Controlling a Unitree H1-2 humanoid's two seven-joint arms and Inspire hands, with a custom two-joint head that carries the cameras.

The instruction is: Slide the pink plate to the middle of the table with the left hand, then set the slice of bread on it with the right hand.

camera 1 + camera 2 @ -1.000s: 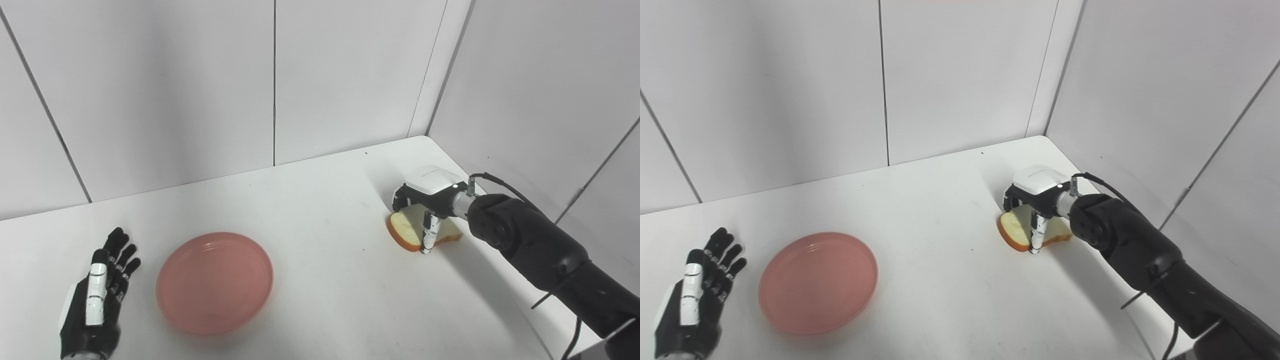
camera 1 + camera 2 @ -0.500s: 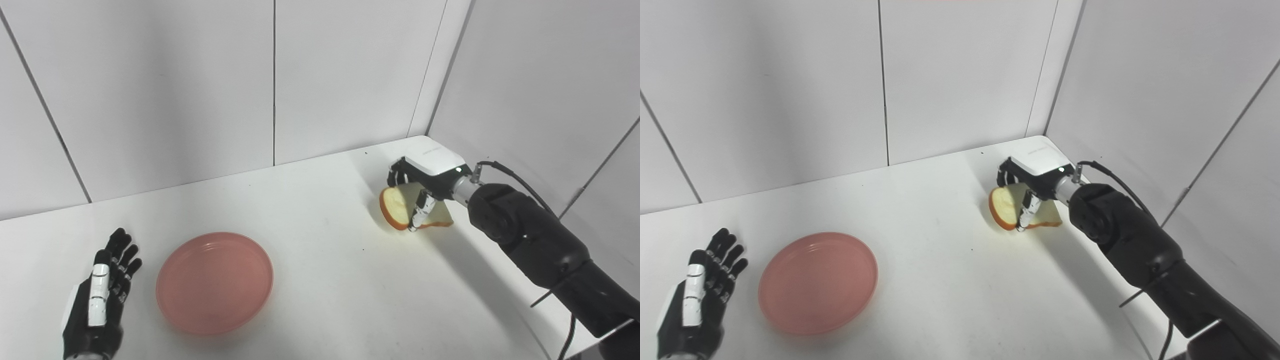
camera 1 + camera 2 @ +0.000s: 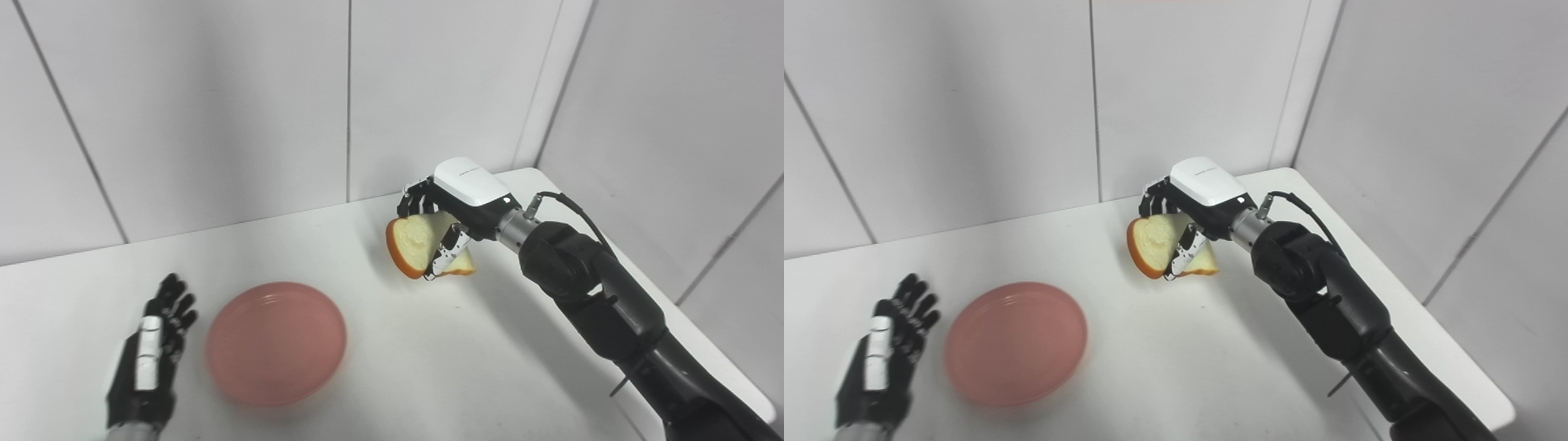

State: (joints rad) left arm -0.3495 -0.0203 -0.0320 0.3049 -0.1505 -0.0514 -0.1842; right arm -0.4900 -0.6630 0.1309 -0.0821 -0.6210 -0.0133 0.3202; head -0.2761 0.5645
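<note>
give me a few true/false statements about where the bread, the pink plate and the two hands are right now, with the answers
1. The right hand holds the slice of bread clear of the table. True.
2. The slice of bread lies on the pink plate. False: the plate is bare, and the bread is in the air to the plate's right.
3. The left hand grips the rim of the plate. False: it rests open on the table beside the plate, on its left, holding nothing.
4. The bread is tilted, its cut face turned toward the plate's side. True.
5. The plate sits against the back wall. False: it lies near the front of the table, about midway from left to right.
</note>
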